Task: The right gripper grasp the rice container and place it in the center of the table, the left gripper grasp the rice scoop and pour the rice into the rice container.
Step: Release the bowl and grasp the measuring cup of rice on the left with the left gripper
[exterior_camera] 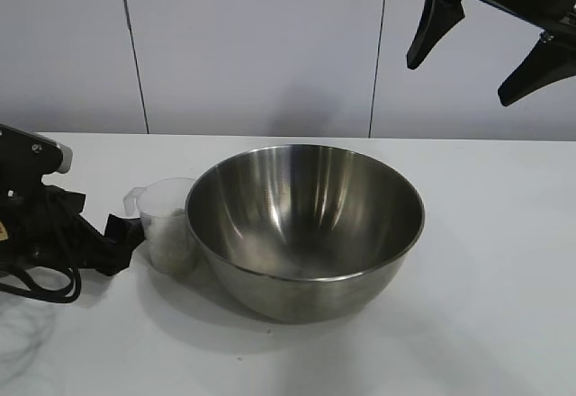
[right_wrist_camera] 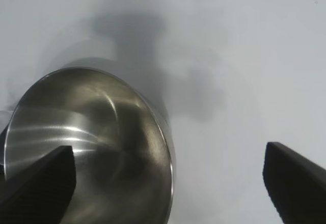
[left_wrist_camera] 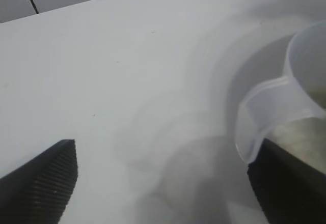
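Note:
The rice container [exterior_camera: 306, 225], a big shiny steel bowl, stands on the white table [exterior_camera: 486, 279] near its middle, with nothing in it. Touching the bowl's left side is the rice scoop [exterior_camera: 166, 220], a small clear plastic cup with pale rice [exterior_camera: 171, 247] dimly visible low inside. My left gripper [exterior_camera: 126, 238] lies low on the table just left of the scoop, open. In the left wrist view one of its fingers [left_wrist_camera: 285, 183] sits right by the scoop's handle. My right gripper [exterior_camera: 459, 82] hangs open high above the bowl's right side; the bowl's rim [right_wrist_camera: 170, 173] shows between its fingers.
A pale panelled wall [exterior_camera: 252, 45] runs behind the table. Black cables [exterior_camera: 40, 283] loop beside the left arm at the table's left edge. Bare tabletop lies right of the bowl and in front of it.

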